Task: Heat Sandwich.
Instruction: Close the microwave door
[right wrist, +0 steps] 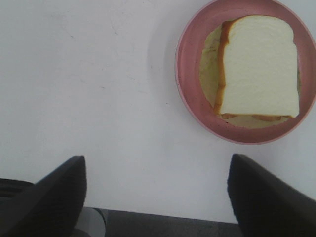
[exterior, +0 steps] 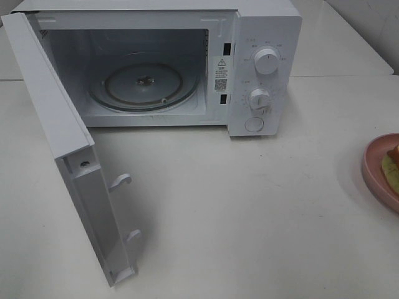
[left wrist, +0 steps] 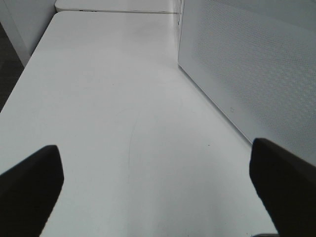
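The sandwich (right wrist: 258,66), white bread with a tan crust and pale filling, lies on a round pink plate (right wrist: 190,74). In the exterior high view only a sliver of the sandwich (exterior: 393,163) and the plate (exterior: 376,169) shows at the right edge. My right gripper (right wrist: 157,195) hovers open above the table beside the plate, nothing between its fingers. My left gripper (left wrist: 155,185) is open over bare table, next to the microwave door (left wrist: 247,64). The white microwave (exterior: 262,37) stands with its door (exterior: 53,124) swung wide, showing the glass turntable (exterior: 144,84). Neither arm appears in the exterior high view.
The microwave's control panel has two knobs (exterior: 266,61) and a round button (exterior: 254,124). The open door juts forward over the white table (exterior: 249,212), with two latch hooks (exterior: 121,180) on its inner edge. A tiled wall stands behind at the right.
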`<state>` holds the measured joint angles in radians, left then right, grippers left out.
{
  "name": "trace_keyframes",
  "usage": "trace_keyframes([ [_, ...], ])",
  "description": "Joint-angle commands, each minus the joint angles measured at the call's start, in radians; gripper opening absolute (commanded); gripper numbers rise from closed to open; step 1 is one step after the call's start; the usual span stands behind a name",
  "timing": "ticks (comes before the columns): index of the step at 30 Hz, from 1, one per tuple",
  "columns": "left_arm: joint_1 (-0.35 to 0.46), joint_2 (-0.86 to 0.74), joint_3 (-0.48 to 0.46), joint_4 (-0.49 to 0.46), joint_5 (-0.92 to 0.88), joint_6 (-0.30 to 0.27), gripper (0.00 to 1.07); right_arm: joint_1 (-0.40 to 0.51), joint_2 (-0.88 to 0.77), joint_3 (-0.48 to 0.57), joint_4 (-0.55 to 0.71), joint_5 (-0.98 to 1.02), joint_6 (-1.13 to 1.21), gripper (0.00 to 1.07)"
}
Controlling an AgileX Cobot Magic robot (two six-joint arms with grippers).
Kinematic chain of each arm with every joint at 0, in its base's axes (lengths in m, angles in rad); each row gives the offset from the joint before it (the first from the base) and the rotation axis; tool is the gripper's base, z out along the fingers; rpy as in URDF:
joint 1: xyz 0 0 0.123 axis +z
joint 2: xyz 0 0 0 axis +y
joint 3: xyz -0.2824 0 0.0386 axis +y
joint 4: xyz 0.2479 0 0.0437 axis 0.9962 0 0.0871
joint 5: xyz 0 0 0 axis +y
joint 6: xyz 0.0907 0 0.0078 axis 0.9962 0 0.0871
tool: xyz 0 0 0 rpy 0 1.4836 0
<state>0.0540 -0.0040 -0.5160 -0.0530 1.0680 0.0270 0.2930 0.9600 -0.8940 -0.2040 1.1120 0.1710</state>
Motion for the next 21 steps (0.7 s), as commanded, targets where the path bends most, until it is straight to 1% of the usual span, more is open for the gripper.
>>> trace_keyframes([
  [1,0.003,-0.008,0.001,-0.008,0.0,-0.004,0.98,-0.001,-0.099,0.045,0.005,-0.002,-0.03,0.76],
  [3,0.003,-0.008,0.001,-0.008,0.0,-0.004,0.98,-0.001,-0.127,0.061,0.005,-0.012,-0.031,0.76],
  [6,0.003,-0.008,0.001,-0.008,0.0,-0.004,0.98,-0.001,-0.276,0.146,0.0,-0.052,-0.048,0.76],
  [7,0.003,-0.008,0.001,-0.008,0.0,-0.004,0.98,-0.001,-0.276,0.146,0.0,-0.052,-0.048,0.76],
  [8,0.003,-0.008,0.001,-0.008,0.0,-0.004,0.98,-0.001,-0.308,0.169,-0.001,-0.06,-0.051,0.76],
  [9,0.003,-0.008,0.001,-0.008,0.0,-0.004,0.98,-0.001,-0.387,0.206,-0.006,-0.076,-0.052,0.76],
  [11,0.003,-0.008,0.001,-0.008,0.0,-0.004,0.98,-0.001,-0.416,0.225,-0.006,-0.082,-0.052,0.76],
  [13,0.003,-0.008,0.001,-0.008,0.0,-0.004,0.98,-0.01,-0.479,0.258,-0.005,-0.097,-0.052,0.76],
  [14,0.003,-0.008,0.001,-0.008,0.0,-0.004,0.98,-0.038,-0.543,0.293,-0.004,-0.106,-0.052,0.76],
  [17,0.003,-0.008,0.001,-0.008,0.0,-0.004,0.98,-0.075,-0.605,0.327,-0.004,-0.116,-0.052,0.76],
  [18,0.003,-0.008,0.001,-0.008,0.0,-0.004,0.98,-0.113,-0.663,0.354,0.0,-0.123,-0.052,0.76],
  [19,0.003,-0.008,0.001,-0.008,0.0,-0.004,0.98,-0.132,-0.693,0.368,0.003,-0.127,-0.052,0.76],
  [21,0.003,-0.008,0.001,-0.008,0.0,-0.004,0.98,-0.144,-0.718,0.38,0.006,-0.128,-0.051,0.76],
])
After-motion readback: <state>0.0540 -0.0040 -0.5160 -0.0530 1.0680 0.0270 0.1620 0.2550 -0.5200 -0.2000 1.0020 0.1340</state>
